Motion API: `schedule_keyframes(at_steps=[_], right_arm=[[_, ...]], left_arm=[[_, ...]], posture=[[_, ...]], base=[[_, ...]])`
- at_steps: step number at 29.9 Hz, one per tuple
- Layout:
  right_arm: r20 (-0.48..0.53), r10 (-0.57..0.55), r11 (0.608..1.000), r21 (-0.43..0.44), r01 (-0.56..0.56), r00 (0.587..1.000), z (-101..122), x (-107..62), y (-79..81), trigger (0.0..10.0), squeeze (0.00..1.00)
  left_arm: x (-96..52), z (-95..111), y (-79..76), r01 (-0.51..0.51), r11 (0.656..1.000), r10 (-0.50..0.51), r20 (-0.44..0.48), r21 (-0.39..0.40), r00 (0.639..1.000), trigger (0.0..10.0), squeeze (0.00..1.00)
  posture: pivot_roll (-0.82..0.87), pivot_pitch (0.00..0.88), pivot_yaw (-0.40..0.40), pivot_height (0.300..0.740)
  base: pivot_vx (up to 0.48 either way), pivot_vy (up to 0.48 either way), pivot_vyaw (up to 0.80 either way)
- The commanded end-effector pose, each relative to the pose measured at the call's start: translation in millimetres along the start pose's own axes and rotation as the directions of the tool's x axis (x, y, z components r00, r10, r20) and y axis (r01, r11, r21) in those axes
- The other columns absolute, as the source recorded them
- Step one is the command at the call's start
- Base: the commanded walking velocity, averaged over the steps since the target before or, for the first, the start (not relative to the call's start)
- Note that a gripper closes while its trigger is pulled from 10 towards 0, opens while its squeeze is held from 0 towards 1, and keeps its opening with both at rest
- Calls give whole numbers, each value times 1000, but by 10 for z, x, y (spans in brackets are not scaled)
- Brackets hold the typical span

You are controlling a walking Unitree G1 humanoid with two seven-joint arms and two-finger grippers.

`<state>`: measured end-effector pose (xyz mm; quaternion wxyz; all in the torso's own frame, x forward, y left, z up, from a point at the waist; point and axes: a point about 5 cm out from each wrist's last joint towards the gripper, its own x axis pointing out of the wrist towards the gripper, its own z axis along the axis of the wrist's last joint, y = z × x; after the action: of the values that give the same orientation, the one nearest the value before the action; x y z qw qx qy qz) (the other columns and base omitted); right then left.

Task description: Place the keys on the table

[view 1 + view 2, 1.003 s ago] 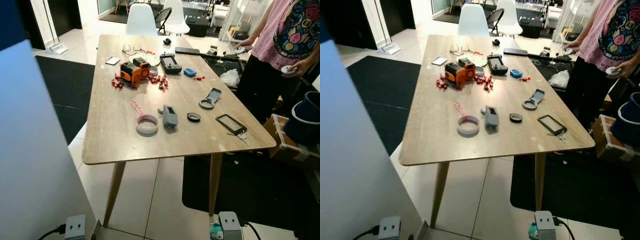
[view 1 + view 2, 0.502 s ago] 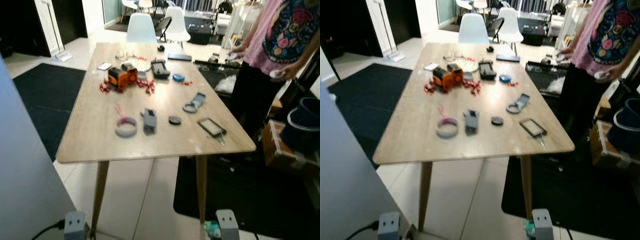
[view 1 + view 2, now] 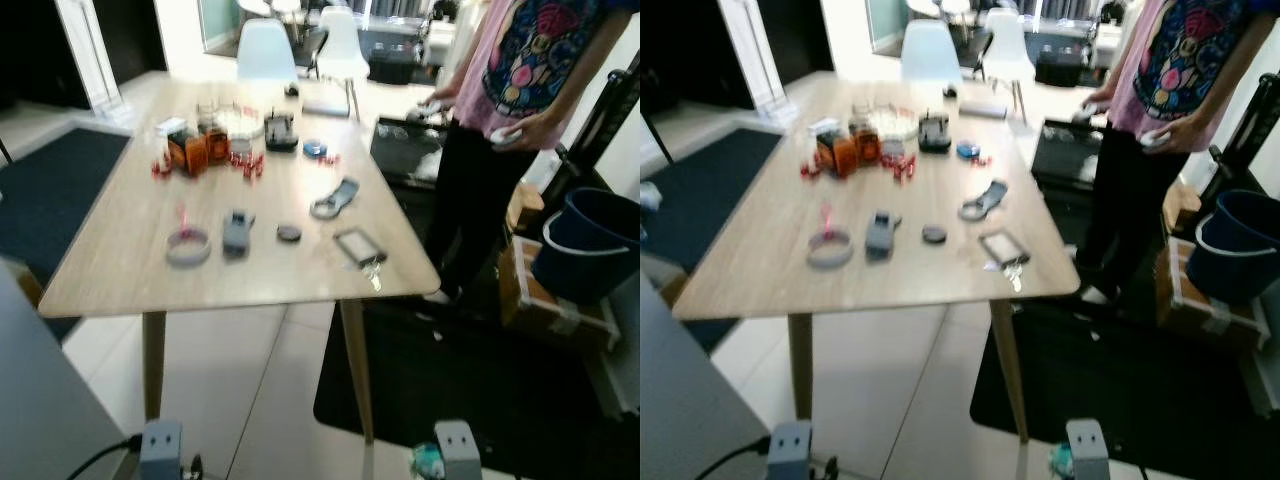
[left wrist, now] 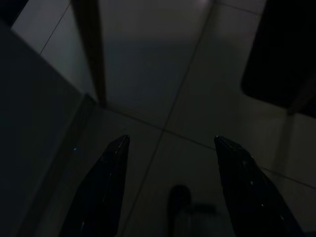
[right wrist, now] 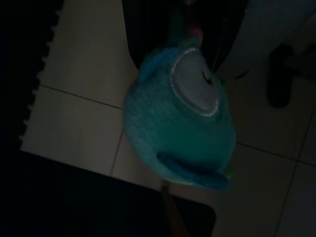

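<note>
Keys (image 3: 372,277) lay on the wooden surface (image 3: 120,270) at its near corner on the person's side, touching a black card holder (image 3: 358,245). Farther in on the surface sat a roll of tape (image 3: 187,246), a grey device (image 3: 236,232), a small black disc (image 3: 289,232) and an orange tool (image 3: 192,152) among red bits. A person (image 3: 500,110) in a pink shirt stood beside the surface's right long edge.

Below the surface's near edge, the right hand (image 5: 190,24) hung low over the tiled floor (image 5: 84,118), its dark fingers clamped on the top of a teal plush fob (image 5: 180,118); any keys on it were too dark to make out. The left hand (image 4: 171,143) hung idle near a leg of the surface (image 4: 94,49), fingers spread apart with nothing between them.
</note>
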<state>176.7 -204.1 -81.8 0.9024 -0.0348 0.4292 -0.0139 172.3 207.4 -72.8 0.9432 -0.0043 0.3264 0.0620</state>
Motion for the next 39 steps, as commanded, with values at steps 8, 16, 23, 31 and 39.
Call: schedule_keyframes(at_steps=[8,16,23,31,39], right_arm=[[-8,1,1000,2,-1,1000,-31,-6,15,10000,0],[-3,3,1000,-1,-3,1000,-21,-5,16,10000,0],[4,10,1000,-3,-10,1000,7,5,42,10000,0],[7,2,1000,1,-2,1000,27,8,14,10000,0],[5,-8,1000,2,8,1000,17,2,-22,10000,0]], left_arm=[[55,177,-96,43,997,-49,82,68,995,10000,0],[77,213,-88,11,1000,-14,83,29,996,10000,0],[89,250,-80,-14,1000,16,93,-18,996,10000,0],[89,250,-80,-22,1000,24,92,-20,995,10000,0],[77,222,-100,-22,1000,24,84,-19,996,10000,0]], posture=[[77,40,-42,740],[66,43,-36,740],[63,40,-39,740],[59,35,-45,740],[58,34,-47,740]], base=[[0,0,0],[0,0,0],[0,0,0],[0,0,0],[0,0,0]])
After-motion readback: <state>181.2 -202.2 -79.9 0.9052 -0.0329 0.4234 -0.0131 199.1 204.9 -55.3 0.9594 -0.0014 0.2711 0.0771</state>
